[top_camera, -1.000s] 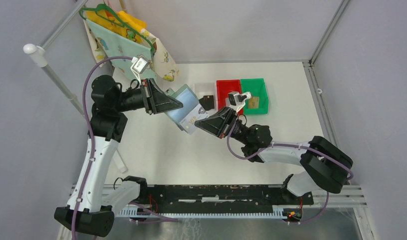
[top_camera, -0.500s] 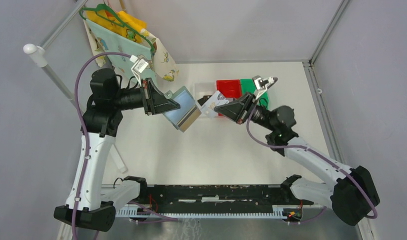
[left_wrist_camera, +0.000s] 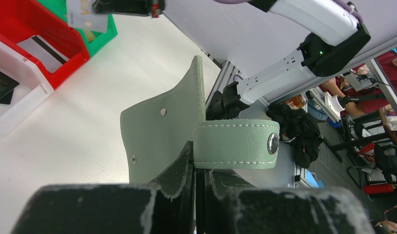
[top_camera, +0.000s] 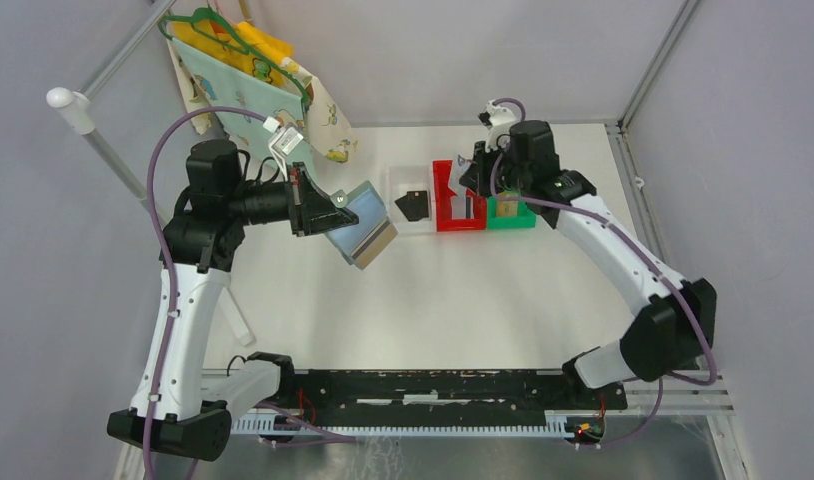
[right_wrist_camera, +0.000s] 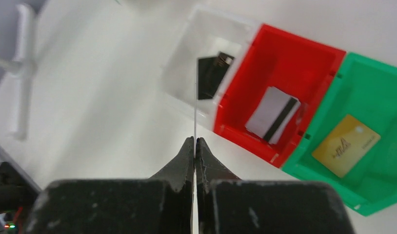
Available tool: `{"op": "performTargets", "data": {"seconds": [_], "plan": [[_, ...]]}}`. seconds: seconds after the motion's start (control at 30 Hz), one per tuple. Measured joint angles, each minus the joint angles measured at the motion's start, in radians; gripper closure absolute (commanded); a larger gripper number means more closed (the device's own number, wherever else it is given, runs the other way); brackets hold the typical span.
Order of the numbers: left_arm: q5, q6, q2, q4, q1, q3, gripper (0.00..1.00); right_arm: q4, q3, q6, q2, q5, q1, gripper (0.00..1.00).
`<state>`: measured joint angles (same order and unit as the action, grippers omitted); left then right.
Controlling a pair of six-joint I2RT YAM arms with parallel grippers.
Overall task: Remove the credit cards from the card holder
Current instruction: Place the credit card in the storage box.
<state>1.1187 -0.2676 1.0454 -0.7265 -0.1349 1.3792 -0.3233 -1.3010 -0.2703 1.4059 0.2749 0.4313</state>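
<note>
A white table (top_camera: 403,300) fills the floor of a booth with plain grey walls (top_camera: 463,50) and metal frame rails (top_camera: 651,60) running up the corners. A black rail (top_camera: 433,385) crosses the near edge by the arm bases. At the far left corner a green hanger (top_camera: 233,35) carries printed cloth (top_camera: 243,95), and beside it a white pole (top_camera: 103,145) slants upward. Three small bins stand in a row touching each other near the far edge. The clear bin (right_wrist_camera: 211,34) holds a small black object (right_wrist_camera: 208,78), the red bin (right_wrist_camera: 284,63) a grey card (right_wrist_camera: 273,114) with a dark stripe, and the green bin (right_wrist_camera: 377,97) a gold card (right_wrist_camera: 345,145). The left gripper (left_wrist_camera: 195,153) has its fingers pressed together on the edge of the card holder (left_wrist_camera: 160,131), which hangs in the air above the table just left of the bins, its snap strap curling out to one side. The right gripper (right_wrist_camera: 194,141) is up over the bins with its fingers pinching a pale card (left_wrist_camera: 87,17), seen edge-on from its own wrist camera. That card hangs clear of the bins. Past the near table edge the left wrist view shows room clutter, with chairs and someone in a red shirt.
</note>
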Motion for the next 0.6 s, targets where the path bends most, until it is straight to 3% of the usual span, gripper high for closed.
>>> {"op": "performTargets", "data": {"seconds": [0.37,0.6], "plan": [[0.000,0.035,0.040,-0.002,0.000,-0.019,0.98,-0.151,-0.241,0.123,0.431,-0.077,-0.028,1.00],[-0.003,0.074,0.080,-0.005,0.000,-0.019,0.98,-0.166,-0.356,0.146,0.600,-0.076,-0.027,1.00]]}}
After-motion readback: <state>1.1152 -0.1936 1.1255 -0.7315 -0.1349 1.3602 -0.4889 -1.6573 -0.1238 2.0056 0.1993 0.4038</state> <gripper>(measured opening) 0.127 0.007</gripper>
